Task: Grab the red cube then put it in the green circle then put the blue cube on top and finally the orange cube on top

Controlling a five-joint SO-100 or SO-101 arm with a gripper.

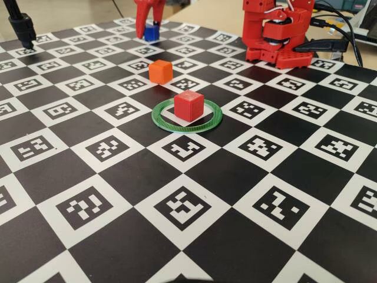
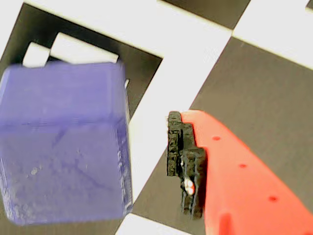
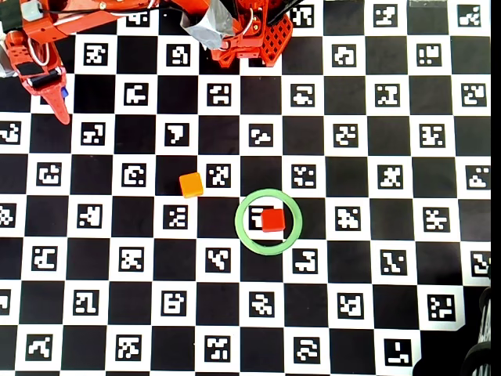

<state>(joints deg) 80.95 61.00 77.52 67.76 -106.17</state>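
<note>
Gripper [image 1: 151, 30] straddled the blue cube [image 1: 152, 32] near the checkered board's [image 1: 194, 236] far edge, fingers apart, not clamped.

The hand [image 1: 151, 29] reaches down at the board's far edge — fingers spread apart, arm stretched out.

We see matt plastic in the red cube [image 1: 188, 105] and orange cube [image 1: 160, 71]. Beside the end effector [image 2: 146, 156], the blue cube [image 2: 63, 147] looks faintly layered, and the finger [image 2: 244, 186] is smooth red plastic with a rough black pad [image 2: 186, 161].
</note>
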